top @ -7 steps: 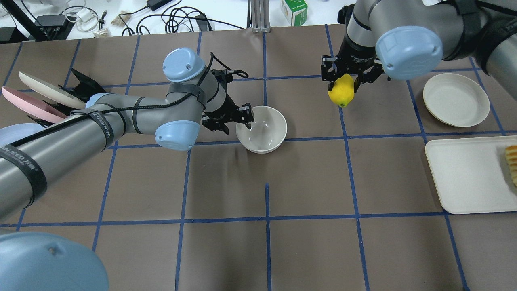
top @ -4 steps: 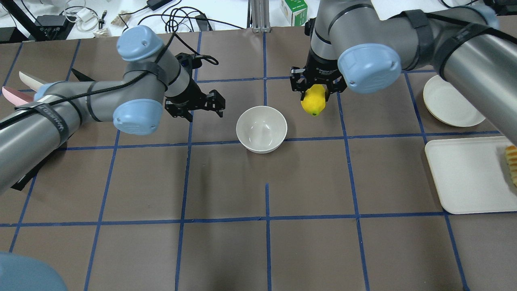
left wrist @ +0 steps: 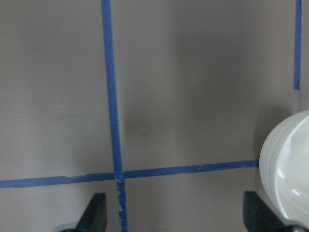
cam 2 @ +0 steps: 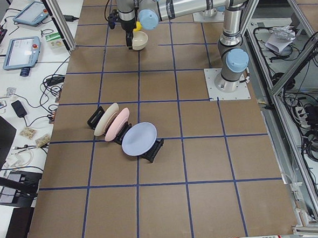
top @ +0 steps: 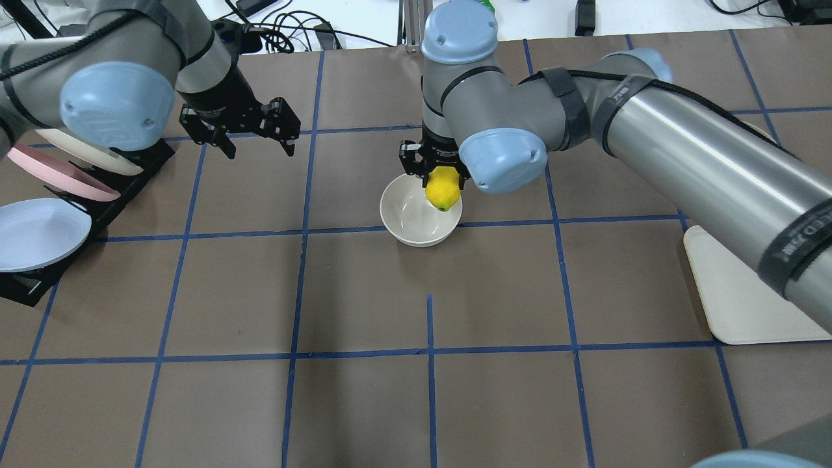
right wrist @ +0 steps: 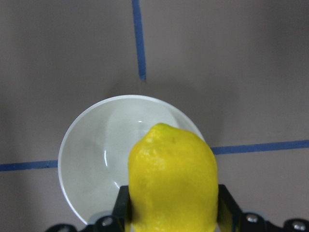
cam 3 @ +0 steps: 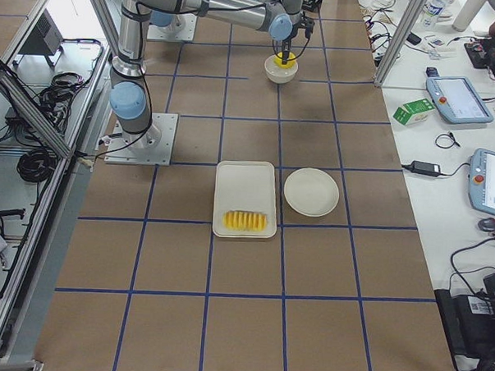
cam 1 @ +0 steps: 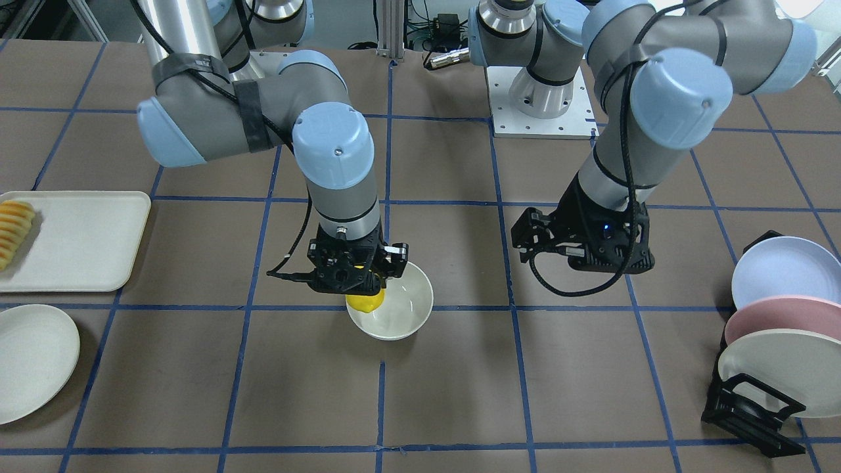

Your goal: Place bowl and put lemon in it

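left arm (top: 123, 32) and right arm (top: 702, 162) are showing silver-grey tubes with pale blue round caps (top: 504, 161) bearing small screws. black straps (top: 790, 244) with pale lettering are binding black cables (cam 1: 578, 293). left gripper (top: 259, 149) and right gripper (top: 441, 183) are looking black.

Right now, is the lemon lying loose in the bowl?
No, the right gripper is shut on the lemon, holding it over the bowl.

lemon (top: 442, 190) now over bowl (top: 406, 220), left gripper (top: 260, 149) withdrawn
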